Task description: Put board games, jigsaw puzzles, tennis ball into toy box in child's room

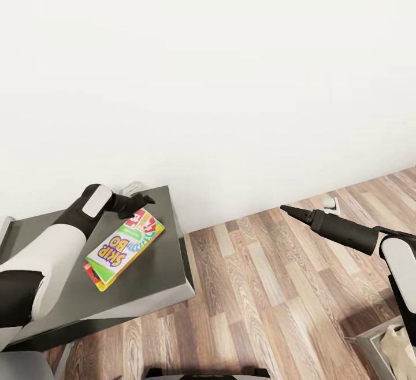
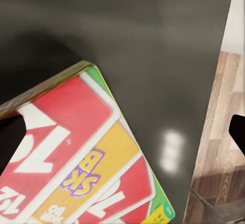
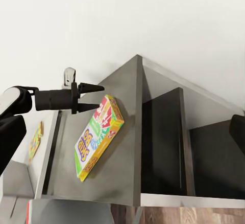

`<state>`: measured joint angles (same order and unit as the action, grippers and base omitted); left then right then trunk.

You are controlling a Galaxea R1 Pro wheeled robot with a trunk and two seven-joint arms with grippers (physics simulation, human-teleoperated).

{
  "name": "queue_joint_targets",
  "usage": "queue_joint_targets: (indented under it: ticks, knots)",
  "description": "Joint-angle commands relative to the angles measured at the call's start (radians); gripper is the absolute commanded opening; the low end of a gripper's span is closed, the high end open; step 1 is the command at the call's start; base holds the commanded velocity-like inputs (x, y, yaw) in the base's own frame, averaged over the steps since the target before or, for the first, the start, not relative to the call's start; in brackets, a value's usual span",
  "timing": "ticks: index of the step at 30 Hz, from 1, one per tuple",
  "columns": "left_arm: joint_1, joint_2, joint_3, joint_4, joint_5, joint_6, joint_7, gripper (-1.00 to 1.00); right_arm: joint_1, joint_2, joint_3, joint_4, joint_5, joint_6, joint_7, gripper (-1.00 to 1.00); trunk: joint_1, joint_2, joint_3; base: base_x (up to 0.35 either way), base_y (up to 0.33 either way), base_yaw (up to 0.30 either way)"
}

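nearest, at the lower right corner of the head view, a pale bin (image 1: pixel 378 342) with something cream inside, too cropped to name. above it the right gripper (image 1: pixel 289 210), held out over the wood-plank floor (image 1: pixel 260 287), well apart from any toy and holding nothing; fingers seen end-on as one dark point, so cannot tell how far open, seemingly parked clear while the other arm works. to the left, the dark grey cabinet (image 1: pixel 147 287), lower than a desk, its side compartments plain in the right wrist view. lying flat on its top, the skip-bo box (image 1: pixel 124 247), its own red and yellow end face showing at its near end. at the box's far end the left gripper (image 1: pixel 140 200), jaws parted around empty air in the right wrist view, tips just beside the box's upper corner and not clamped on it; whether touching, cannot tell. the left wrist view looks straight down on the card print, glossy cabinet top around it. likely posed for a pickup, since the box belongs in the toy box. beyond, the bare white wall (image 1: pixel 231 67).
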<state>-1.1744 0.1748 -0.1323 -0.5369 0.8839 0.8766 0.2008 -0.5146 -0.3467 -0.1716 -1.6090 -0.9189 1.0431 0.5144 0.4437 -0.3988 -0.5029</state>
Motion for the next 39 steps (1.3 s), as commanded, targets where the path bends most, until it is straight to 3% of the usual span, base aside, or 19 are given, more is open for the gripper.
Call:
queue_joint_targets:
  ticks: [1,13,20,26,30,33,39]
  knots:
    - [0.001,0.001,-0.006,0.003,0.036,-0.002,0.008,1.0,-0.001,0.0,-0.001,0.0,0.008,0.004,0.009,1.0,0.006,-0.001,-0.002,0.0,0.0,-0.018]
    - [0.022,0.015,0.003,-0.025,0.042,-0.001,-0.003,1.0,-0.001,0.0,0.0,0.0,0.008,0.004,0.009,1.0,0.006,-0.001,-0.002,0.0,0.0,-0.006]
    - [0.041,0.047,0.014,-0.118,0.051,0.01,-0.004,1.0,-0.001,0.0,0.002,0.0,0.008,0.004,0.009,1.0,0.006,-0.001,-0.002,0.0,0.0,0.0]
    - [0.095,0.071,0.083,-0.253,0.05,0.057,0.011,1.0,-0.001,0.001,0.005,0.0,0.008,0.004,0.009,1.0,0.006,-0.001,-0.002,0.0,0.0,0.0]
    - [0.112,0.081,0.119,-0.296,0.048,0.081,0.023,1.0,-0.001,0.001,0.006,0.0,0.008,0.004,0.009,1.0,0.006,-0.001,-0.002,0.0,0.0,0.0]
    - [0.137,0.091,0.171,-0.35,0.05,0.106,0.052,1.0,-0.001,0.001,0.009,0.0,0.008,0.004,0.008,1.0,0.006,-0.001,-0.002,0.0,0.0,0.0]
    - [0.161,0.101,0.218,-0.408,0.053,0.122,0.086,1.0,-0.001,0.001,0.012,0.0,0.008,0.004,0.008,1.0,0.006,-0.001,-0.002,0.0,0.0,0.0]
